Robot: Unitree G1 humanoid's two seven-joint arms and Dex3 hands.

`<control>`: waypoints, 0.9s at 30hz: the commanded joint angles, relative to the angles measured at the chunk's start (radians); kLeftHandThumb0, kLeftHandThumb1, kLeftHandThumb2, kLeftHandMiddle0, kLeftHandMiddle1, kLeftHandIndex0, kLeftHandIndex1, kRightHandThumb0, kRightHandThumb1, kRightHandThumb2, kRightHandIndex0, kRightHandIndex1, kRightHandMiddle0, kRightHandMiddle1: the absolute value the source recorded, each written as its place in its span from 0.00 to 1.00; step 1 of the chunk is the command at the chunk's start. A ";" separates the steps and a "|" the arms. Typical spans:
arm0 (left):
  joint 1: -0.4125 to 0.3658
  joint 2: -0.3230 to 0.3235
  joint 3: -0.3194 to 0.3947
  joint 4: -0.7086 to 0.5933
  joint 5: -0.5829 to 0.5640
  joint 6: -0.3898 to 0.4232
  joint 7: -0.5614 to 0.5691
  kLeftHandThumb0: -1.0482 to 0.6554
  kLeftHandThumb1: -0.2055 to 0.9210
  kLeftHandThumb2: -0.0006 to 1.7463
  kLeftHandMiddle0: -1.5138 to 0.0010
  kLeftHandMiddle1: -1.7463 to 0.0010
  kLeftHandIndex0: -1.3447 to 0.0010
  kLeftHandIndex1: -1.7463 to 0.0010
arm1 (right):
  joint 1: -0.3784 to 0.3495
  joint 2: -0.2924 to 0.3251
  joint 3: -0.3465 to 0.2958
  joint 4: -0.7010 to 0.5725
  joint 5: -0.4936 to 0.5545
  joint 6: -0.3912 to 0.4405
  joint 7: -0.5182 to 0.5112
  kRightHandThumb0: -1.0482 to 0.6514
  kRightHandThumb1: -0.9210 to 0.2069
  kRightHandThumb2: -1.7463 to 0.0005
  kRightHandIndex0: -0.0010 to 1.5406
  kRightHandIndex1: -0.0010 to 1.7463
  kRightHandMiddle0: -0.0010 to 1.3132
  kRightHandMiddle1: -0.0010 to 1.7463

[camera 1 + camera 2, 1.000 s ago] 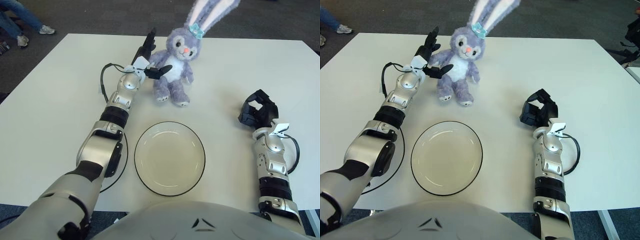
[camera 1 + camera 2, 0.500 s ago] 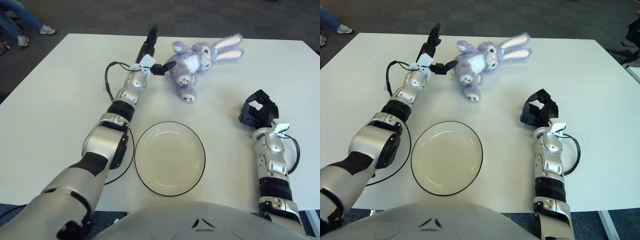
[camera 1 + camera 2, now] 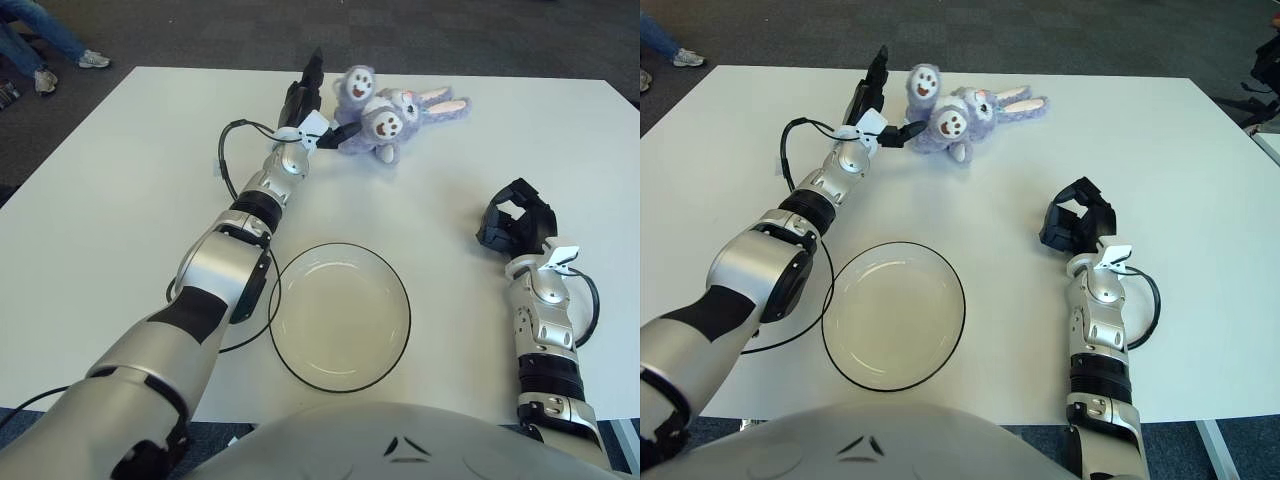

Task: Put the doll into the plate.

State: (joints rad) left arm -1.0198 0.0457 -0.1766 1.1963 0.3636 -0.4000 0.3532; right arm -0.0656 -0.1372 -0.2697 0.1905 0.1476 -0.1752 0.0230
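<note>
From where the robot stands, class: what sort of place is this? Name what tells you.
Probably an indoor lab or office test space. A plain white table stands on dark carpet, someone's jeans and sneakers show at the top left, and only a plush doll and a plate are laid out.

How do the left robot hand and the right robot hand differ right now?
The left robot hand is stretched far across the white table, fingers spread against the purple plush rabbit doll; the right robot hand sits near, fingers curled, touching nothing. Neither holds anything.

Lavender doll (image 3: 385,110), white table (image 3: 120,200)
</note>
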 commanded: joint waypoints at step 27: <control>0.013 0.004 0.010 -0.034 -0.033 -0.067 -0.011 0.05 0.99 0.14 1.00 0.60 1.00 0.90 | 0.053 0.028 0.005 0.041 0.017 0.016 0.011 0.33 0.57 0.22 0.79 1.00 0.49 1.00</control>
State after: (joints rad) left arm -1.0186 0.0470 -0.1824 1.1780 0.3514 -0.4583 0.3546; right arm -0.0586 -0.1372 -0.2699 0.1867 0.1537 -0.1752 0.0319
